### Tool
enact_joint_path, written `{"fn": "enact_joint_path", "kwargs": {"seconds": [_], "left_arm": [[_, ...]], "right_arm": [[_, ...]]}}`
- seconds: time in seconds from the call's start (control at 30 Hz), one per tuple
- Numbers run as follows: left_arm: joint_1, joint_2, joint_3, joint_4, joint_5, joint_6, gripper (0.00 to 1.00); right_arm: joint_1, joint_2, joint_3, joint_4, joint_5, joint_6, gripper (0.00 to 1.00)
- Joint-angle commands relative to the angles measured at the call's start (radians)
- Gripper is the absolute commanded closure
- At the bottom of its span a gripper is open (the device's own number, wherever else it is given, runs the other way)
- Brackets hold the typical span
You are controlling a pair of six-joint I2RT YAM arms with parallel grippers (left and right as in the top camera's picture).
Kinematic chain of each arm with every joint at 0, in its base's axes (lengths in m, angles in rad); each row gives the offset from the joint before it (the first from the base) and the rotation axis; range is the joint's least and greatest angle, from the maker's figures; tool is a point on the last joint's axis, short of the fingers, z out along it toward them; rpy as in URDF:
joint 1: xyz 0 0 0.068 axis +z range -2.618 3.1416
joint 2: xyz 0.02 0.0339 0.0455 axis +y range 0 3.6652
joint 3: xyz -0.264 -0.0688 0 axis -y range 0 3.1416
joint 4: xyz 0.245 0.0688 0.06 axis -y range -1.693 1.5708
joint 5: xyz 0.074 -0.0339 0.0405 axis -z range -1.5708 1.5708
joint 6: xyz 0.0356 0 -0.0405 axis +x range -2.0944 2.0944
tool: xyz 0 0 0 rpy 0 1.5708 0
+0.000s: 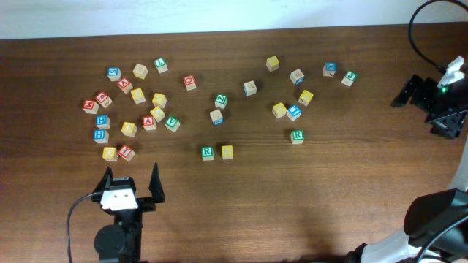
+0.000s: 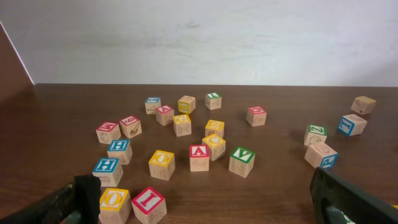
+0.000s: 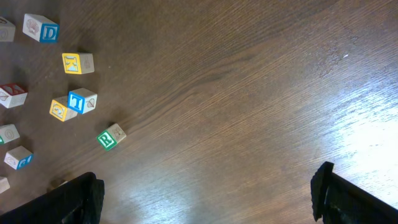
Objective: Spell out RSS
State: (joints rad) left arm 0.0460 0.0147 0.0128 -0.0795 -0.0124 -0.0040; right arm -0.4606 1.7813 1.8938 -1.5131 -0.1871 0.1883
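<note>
The green R cube (image 1: 208, 152) lies on the tabletop (image 1: 329, 212), and 1 yellow cube (image 1: 227, 151) sits just beside it on its right, with a gap of most of a cube's width. Its letter is too small to read; I judge it to be the first S. So 2 of 3 letters seem placed, and the step in hand is to fetch the second S. The left jaws stand wide apart and empty, near the green R cube, to its left. The right jaws are also apart, holding nothing, well apart on its right. The next move calls for finding another yellow S among the loose cubes (image 1: 148, 123) behind the green R cube.
</note>
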Motion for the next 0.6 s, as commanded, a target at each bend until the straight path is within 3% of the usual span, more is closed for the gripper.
{"fn": "enact_joint_path", "kwargs": {"seconds": [0.0, 0.07, 0.13, 0.27, 0.43, 0.5, 0.57], "left_arm": [[-0.005, -0.003, -0.003, 0.019, 0.035, -0.019, 0.01], [-0.004, -0.003, -0.003, 0.044, 0.29, -0.105, 0.01], [-0.004, -0.003, -0.003, 0.092, 0.485, -0.113, 0.01], [-0.004, -0.003, -0.003, 0.309, 0.744, -0.12, 0.01], [-0.004, -0.003, 0.038, 0.636, 0.693, -0.277, 0.01], [-0.004, -0.001, 0.11, 0.639, 0.624, -0.279, 0.01], [-0.004, 0.035, 0.246, 0.534, 0.53, -0.263, 0.01]], "right_arm": [[0.002, -0.001, -0.004, 0.001, -0.019, 0.011, 0.02], [0.002, -0.001, -0.004, 0.001, -0.019, 0.011, 0.02], [0.002, -0.001, -0.004, 0.001, -0.019, 0.011, 0.02], [0.002, -0.001, -0.004, 0.001, -0.019, 0.011, 0.02], [0.002, -0.001, -0.004, 0.001, -0.019, 0.011, 0.02], [0.002, -0.001, -0.004, 0.001, -0.019, 0.011, 0.02], [0.002, -0.001, -0.004, 0.001, -0.019, 0.011, 0.02]]}}
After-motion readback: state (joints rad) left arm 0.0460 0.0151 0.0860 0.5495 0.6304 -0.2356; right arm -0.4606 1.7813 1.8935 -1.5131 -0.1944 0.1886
